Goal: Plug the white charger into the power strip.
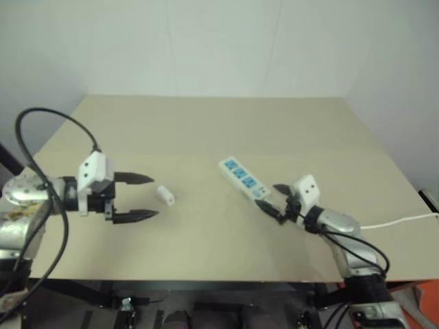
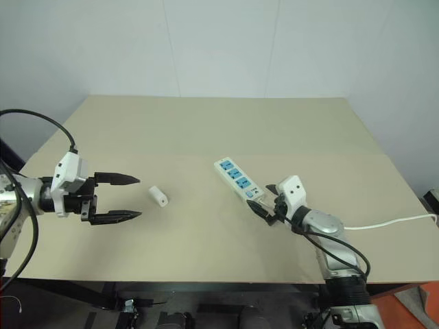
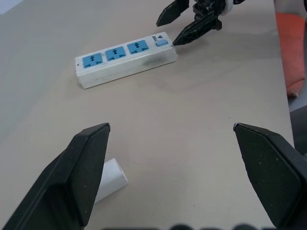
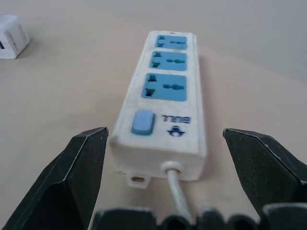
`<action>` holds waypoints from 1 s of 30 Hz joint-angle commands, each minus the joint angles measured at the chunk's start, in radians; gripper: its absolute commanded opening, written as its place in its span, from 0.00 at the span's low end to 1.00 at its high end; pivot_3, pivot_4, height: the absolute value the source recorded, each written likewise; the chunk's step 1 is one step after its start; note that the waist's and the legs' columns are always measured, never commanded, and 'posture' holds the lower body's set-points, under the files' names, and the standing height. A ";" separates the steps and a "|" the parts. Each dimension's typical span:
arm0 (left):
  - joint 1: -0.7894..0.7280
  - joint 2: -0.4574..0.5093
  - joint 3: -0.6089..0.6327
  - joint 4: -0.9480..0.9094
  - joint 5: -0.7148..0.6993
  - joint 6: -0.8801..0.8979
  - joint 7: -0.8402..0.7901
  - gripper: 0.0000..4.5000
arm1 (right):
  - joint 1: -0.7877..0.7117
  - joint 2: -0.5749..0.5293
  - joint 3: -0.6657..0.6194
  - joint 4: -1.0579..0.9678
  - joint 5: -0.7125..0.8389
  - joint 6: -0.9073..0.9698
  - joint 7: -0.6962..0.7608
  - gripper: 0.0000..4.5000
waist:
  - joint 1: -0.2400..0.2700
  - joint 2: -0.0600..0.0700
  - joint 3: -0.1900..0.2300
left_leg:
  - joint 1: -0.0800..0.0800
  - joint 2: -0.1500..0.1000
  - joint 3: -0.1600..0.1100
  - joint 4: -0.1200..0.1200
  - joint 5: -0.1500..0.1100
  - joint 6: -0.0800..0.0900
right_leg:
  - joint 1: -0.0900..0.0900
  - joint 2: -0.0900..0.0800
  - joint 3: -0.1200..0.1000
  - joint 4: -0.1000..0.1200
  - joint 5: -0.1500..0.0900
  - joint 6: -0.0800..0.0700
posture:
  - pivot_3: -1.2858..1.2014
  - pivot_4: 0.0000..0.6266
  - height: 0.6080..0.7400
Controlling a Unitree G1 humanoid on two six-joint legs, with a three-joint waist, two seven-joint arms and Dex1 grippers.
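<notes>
Both my pincers gape empty: the white charger [image 1: 165,196] lies just ahead of my left pincer [image 1: 142,197], the nearer one, its long axis slanting across; my right pincer [image 1: 277,201] straddles the power strip's [image 1: 243,178] cable end.

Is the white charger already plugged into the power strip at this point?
No: the white charger lies loose on the table, well apart from the power strip, whose three blue sockets are empty.
</notes>
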 commanded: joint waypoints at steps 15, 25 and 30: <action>-0.026 -0.037 -0.016 -0.054 -0.010 0.021 0.042 1.00 | -0.046 0.114 0.000 0.121 -0.005 -0.077 -0.083 1.00 | -0.001 0.000 0.000 | 0.000 0.000 0.000 0.000 0.000 0.000 | 0.000 0.000 0.000 0.000 0.000 0.000 | 0.52 0.24 1.00; -0.117 -0.054 -0.080 0.006 0.045 0.020 0.058 1.00 | -0.040 0.153 0.016 0.161 -0.018 -0.101 -0.080 0.76 | -0.002 -0.001 0.000 | 0.001 0.000 -0.001 0.000 0.000 0.000 | 0.001 0.001 0.000 0.001 0.000 0.000 | 0.52 0.24 1.00; -0.263 -0.054 -0.213 0.090 0.160 -0.024 0.000 1.00 | -0.032 0.126 0.033 0.164 -0.042 -0.131 -0.057 0.76 | -0.001 -0.001 -0.001 | 0.002 0.000 -0.001 0.000 0.000 0.000 | 0.001 0.001 0.000 0.001 0.000 0.000 | 0.52 0.24 1.00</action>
